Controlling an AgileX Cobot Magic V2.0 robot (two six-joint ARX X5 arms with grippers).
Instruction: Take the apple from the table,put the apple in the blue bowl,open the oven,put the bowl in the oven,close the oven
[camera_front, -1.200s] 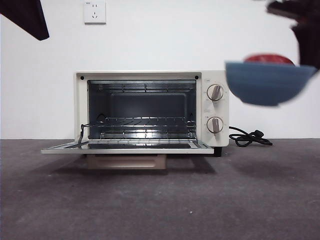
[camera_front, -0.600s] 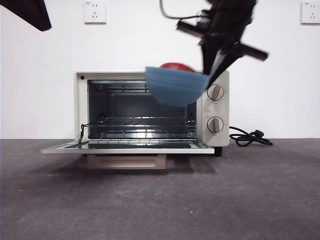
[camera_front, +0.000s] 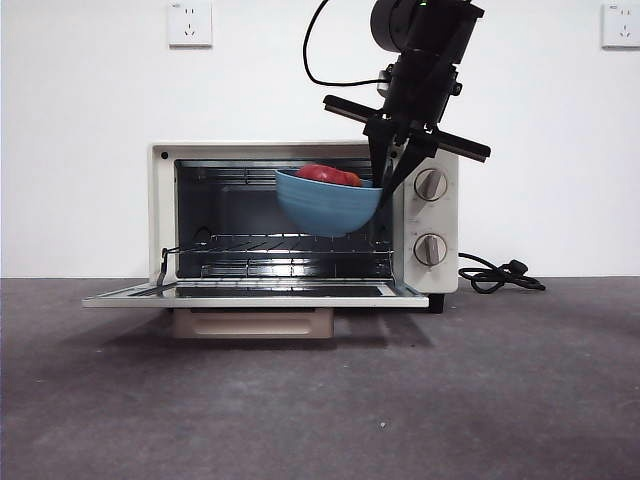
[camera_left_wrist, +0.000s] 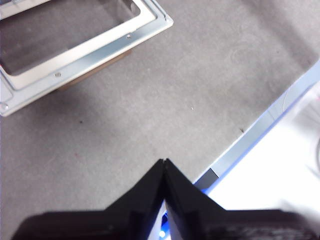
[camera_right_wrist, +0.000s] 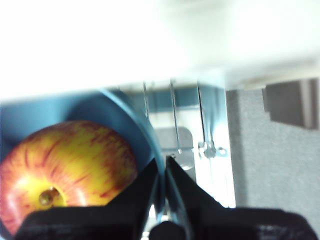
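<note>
The right gripper (camera_front: 383, 180) pinches the blue bowl (camera_front: 326, 206) by its three-o'clock rim; the apple (camera_front: 328, 175) sits inside. The bowl hangs in the open oven (camera_front: 300, 215) mouth; the left gripper (camera_left_wrist: 164, 167) is pressed together above the table (camera_left_wrist: 150, 115).

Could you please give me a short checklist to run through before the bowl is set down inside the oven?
1. Oven door fully down: ok.
2. Wire rack bare where visible: ok.
3. Right hand clamped on the blue bowl rim: ok.
4. Apple seated in the bowl: ok.
5. Bowl level: not ok, slightly tilted.
6. Left hand away from the oven mouth: ok.
</note>
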